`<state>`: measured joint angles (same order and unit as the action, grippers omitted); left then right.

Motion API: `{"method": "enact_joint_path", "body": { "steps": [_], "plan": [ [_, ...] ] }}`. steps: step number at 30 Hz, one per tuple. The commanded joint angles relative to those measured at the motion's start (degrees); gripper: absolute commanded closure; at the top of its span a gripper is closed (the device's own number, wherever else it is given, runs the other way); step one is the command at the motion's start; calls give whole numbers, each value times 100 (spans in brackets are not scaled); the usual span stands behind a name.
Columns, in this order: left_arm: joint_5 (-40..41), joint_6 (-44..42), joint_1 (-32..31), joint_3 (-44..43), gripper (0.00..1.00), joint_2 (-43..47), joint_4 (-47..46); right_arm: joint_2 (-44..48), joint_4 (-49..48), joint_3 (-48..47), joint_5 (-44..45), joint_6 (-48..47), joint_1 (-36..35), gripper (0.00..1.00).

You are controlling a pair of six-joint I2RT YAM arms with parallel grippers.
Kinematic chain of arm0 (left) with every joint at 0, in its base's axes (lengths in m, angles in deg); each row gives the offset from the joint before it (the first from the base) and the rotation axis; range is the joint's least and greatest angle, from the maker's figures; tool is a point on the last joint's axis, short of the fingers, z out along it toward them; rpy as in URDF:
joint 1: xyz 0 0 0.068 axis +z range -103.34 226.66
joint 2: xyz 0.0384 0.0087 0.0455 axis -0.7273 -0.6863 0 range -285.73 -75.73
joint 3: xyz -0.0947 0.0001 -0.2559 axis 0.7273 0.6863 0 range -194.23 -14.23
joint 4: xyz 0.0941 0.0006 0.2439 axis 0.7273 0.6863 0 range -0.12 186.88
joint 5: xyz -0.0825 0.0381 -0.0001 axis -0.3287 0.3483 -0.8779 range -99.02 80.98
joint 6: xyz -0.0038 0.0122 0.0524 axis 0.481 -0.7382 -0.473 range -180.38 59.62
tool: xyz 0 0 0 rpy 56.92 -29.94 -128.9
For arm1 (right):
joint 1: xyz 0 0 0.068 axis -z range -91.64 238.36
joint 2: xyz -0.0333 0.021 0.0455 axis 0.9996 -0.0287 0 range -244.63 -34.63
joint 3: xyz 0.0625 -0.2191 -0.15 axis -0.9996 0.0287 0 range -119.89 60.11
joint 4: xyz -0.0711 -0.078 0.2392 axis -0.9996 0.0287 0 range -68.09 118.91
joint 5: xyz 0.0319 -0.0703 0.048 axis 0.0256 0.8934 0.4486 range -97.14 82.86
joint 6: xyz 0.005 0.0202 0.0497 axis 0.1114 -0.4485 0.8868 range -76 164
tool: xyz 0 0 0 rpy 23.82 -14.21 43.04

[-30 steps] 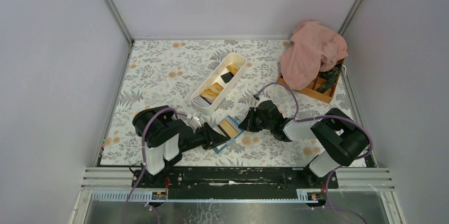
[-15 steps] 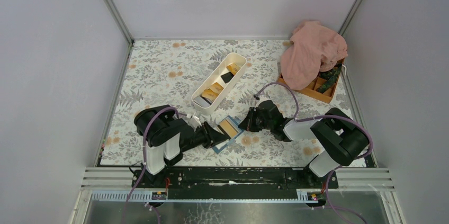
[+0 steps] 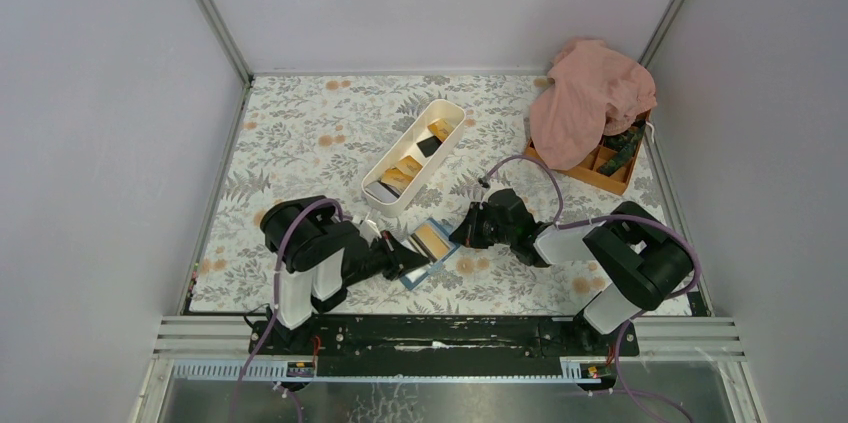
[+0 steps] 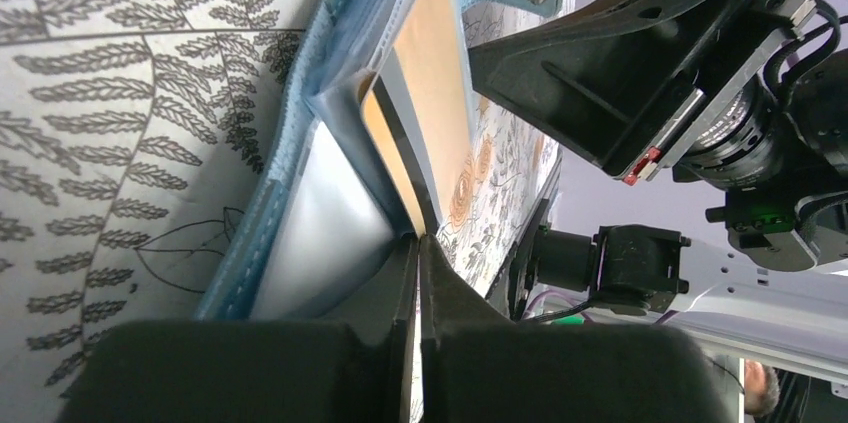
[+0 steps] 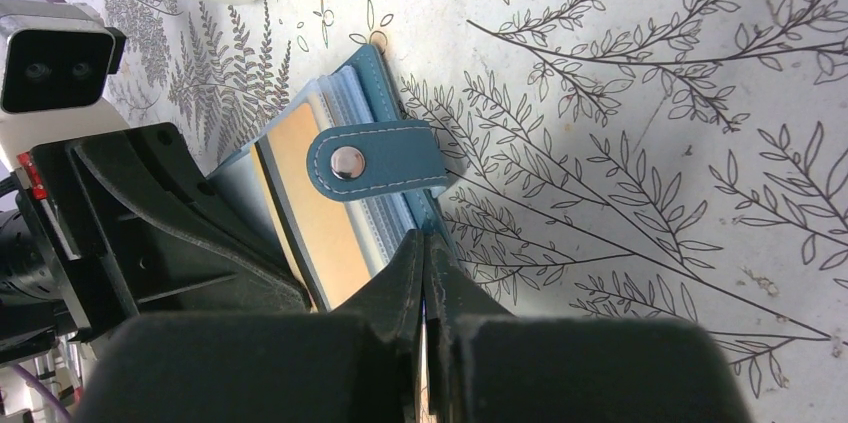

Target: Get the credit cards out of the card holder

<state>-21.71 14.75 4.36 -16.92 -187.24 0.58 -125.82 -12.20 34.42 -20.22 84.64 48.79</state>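
- Case: small flat blue folding card case (image 3: 428,245), lying open on the floral table cover (image 3: 300,133) at lower centre of the top view, between the two grippers, with its grey pocket leaves fanned apart.
- Left gripper (image 4: 417,239): fingers pressed together on the near edge of a thin orange-yellow card (image 4: 392,158) that stands out of a pocket. Whether a clear sleeve is pinched along with it cannot be told.
- Right gripper (image 5: 423,243): fingers together, clamped on the case's rim just below the blue snap strap (image 5: 375,163).
- Hidden in the top view: both sets of fingertips and the left end of the case lie under the black gripper bodies; an orange patch and blue edges show. The number of cards in the case is unreadable in every view.
- Both wrist views: second orange-yellow card (image 4: 435,93), flat in the upper pocket.
- Top view and, in part, right wrist view: long white oblong tray (image 3: 390,205) just above the case, holding loose orange-yellow and black cards (image 3: 405,171).
- Upper right of the top view: pink cloth (image 3: 590,93) draped over an orange compartment box (image 3: 605,175), its contents mostly covered.
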Motion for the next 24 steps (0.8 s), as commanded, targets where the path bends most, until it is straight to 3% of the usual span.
{"method": "enact_joint_path", "body": {
  "steps": [1,11,24],
  "plan": [
    [80,-69,64,-22,100,-60,-229,-336,765,90,236,-186,11,100],
    [-52,-166,71,316,100,435,-216,-313,774,83,233,-146,64,100],
    [-993,-479,107,871,100,1044,633,-226,806,63,157,-178,213,100]
  ]
}}
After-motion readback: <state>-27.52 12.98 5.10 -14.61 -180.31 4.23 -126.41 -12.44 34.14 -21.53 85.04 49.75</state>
